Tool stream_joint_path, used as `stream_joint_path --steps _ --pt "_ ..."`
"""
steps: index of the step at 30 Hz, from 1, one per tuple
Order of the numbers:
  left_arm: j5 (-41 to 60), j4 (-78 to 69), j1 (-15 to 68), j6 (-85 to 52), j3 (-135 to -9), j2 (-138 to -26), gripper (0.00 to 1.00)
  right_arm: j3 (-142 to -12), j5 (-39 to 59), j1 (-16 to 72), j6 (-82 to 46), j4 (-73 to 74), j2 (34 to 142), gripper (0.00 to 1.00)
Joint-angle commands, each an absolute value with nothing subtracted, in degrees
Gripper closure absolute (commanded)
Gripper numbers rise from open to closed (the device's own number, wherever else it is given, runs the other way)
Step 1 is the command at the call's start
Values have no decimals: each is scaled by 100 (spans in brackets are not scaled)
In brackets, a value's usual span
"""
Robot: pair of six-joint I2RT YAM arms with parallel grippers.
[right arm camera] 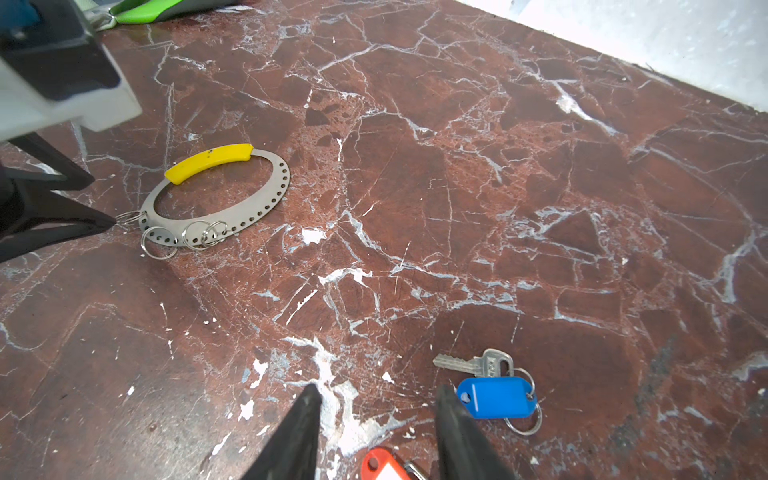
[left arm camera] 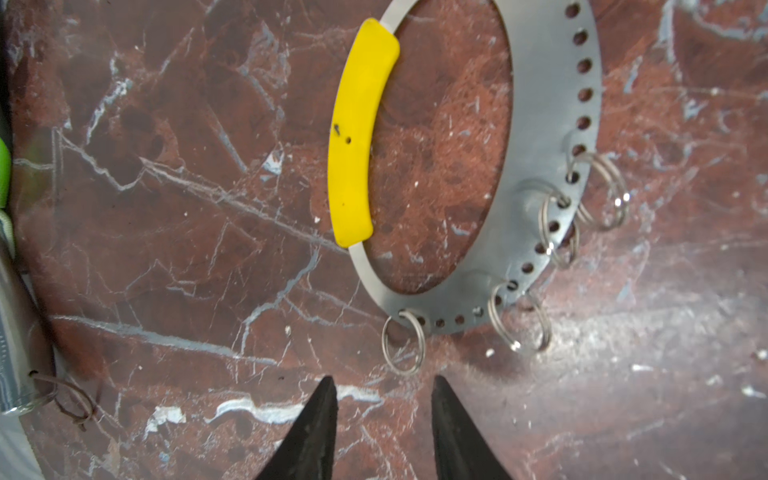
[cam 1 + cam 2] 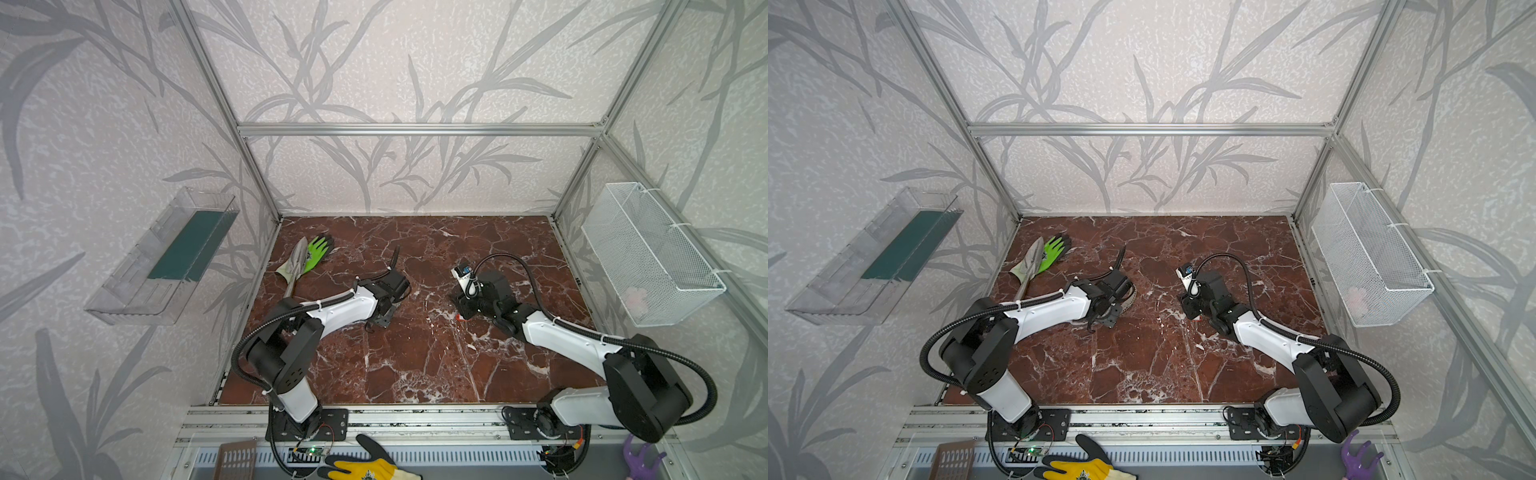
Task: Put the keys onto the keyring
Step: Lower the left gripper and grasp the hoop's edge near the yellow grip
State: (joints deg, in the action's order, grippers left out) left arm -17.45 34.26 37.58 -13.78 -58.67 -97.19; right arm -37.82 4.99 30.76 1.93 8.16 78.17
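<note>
Left wrist view: the left gripper (image 2: pixel 382 380), with black tapered fingers half parted and empty, points at a wire split ring (image 2: pixel 403 343) on the keyring (image 2: pixel 548 104). The keyring is a flat perforated steel hoop with a smooth yellow arc (image 2: pixel 357 137), lying left of centre on veined marble. Right of centre, the right gripper (image 1: pixel 378 388), equally parted and empty, hovers by the blue-tagged key (image 1: pixel 494 397) and the red-orange tag (image 1: pixel 380 467).

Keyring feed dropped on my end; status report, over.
Left gripper open by keyring. Right gripper open at keys: blue tag, red tag. Keys off keyring. Nothing blocking.
</note>
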Motion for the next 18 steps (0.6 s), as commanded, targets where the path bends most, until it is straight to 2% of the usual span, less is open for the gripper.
stream_joint_path --steps 1,9,18 --pt "-1768 3571 3806 -1685 -5994 -9822 59 -3865 535 3102 295 729 7699 54" --pt "-1930 3640 3798 -1788 -6133 -10160 61 -3934 509 3093 379 686 7751 55" --pt "-2095 3733 3800 -1793 -6247 -10325 74 -3968 439 3091 439 686 7767 56"
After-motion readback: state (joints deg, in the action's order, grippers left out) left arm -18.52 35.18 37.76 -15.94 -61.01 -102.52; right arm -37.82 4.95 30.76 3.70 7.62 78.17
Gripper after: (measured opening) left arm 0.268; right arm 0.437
